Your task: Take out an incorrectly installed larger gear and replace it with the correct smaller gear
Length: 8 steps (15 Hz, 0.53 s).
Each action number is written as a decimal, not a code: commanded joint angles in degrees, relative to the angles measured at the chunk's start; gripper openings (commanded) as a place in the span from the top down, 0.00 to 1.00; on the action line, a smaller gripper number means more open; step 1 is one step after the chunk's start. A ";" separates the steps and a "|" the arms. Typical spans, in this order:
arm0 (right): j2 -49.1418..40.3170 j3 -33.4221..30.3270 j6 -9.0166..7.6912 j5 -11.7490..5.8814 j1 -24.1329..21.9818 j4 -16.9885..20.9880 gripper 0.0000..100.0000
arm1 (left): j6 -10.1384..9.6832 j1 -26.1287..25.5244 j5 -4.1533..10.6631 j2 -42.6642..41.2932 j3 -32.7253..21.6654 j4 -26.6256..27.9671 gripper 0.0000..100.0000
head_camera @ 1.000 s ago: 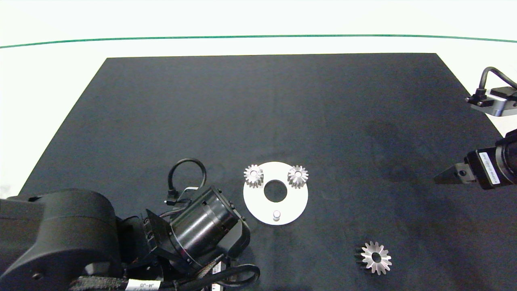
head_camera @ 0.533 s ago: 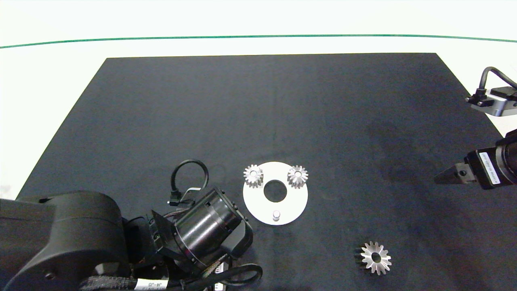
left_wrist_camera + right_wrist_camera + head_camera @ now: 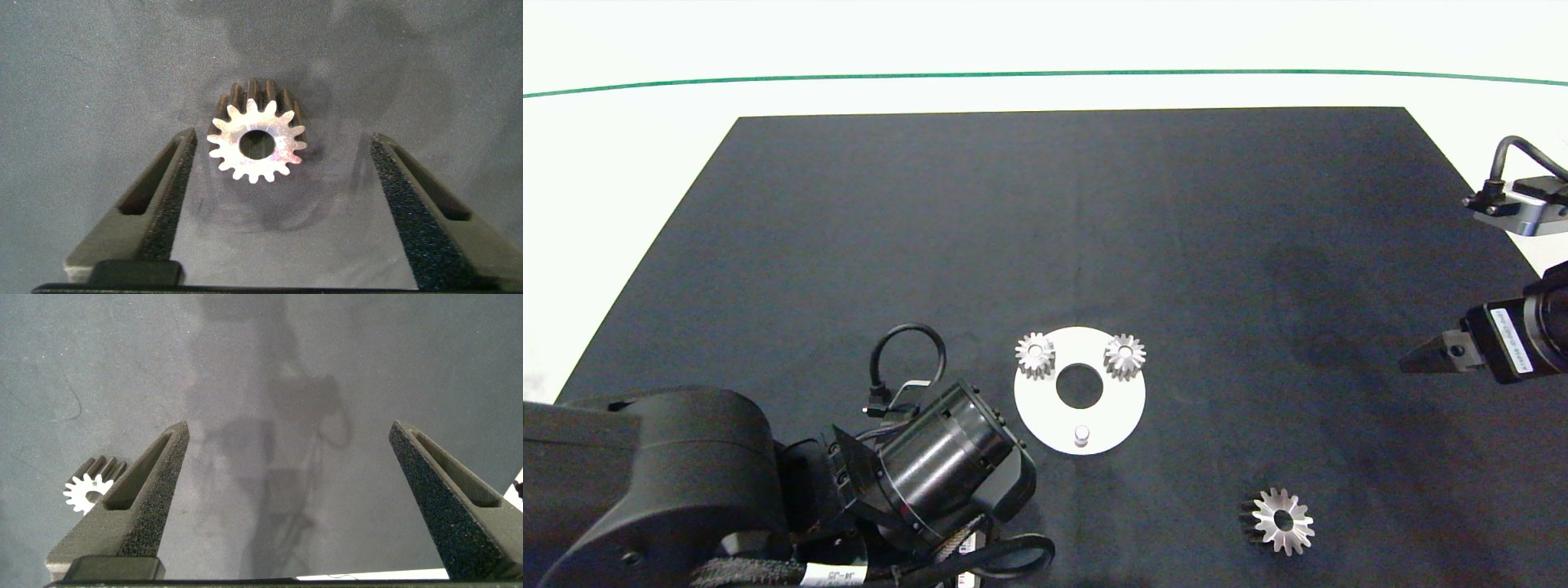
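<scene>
From above, the left arm fills the near left corner of the black mat, cut off by the picture's edges. Its bulk hides the left gripper and whatever lies under it. A white label near the bottom edge is partly cut off and cannot be read. Just right of the arm lies the white ring plate, with two small gears on its far pegs and a bare peg on its near side. The larger gear lies on the mat near the near right edge, well apart from the plate. The right gripper hangs at the right edge, only its tip and wrist in view; the wrist label is too small to read. The far half of the mat is open, with white worktop and a green line beyond.

In the left wrist view, the left gripper stands wide, its fingers either side of the smaller gear and touching neither flank. The gear rests on the mat, its bored face toward the camera.

In the right wrist view, the right gripper is spread wide over bare mat. The larger gear shows partly behind one finger, half cut off.
</scene>
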 commanded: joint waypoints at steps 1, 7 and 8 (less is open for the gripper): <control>0.28 0.05 0.04 -0.07 0.02 0.26 0.00 | -0.20 -0.03 0.26 -0.01 -0.01 0.15 0.23; 0.37 0.05 0.04 0.28 0.02 0.26 0.00 | -0.28 0.05 0.26 0.34 -0.01 -0.55 0.35; 0.37 0.05 0.04 0.19 0.02 0.26 0.00 | -0.28 -0.03 0.26 0.34 -0.01 -0.64 0.37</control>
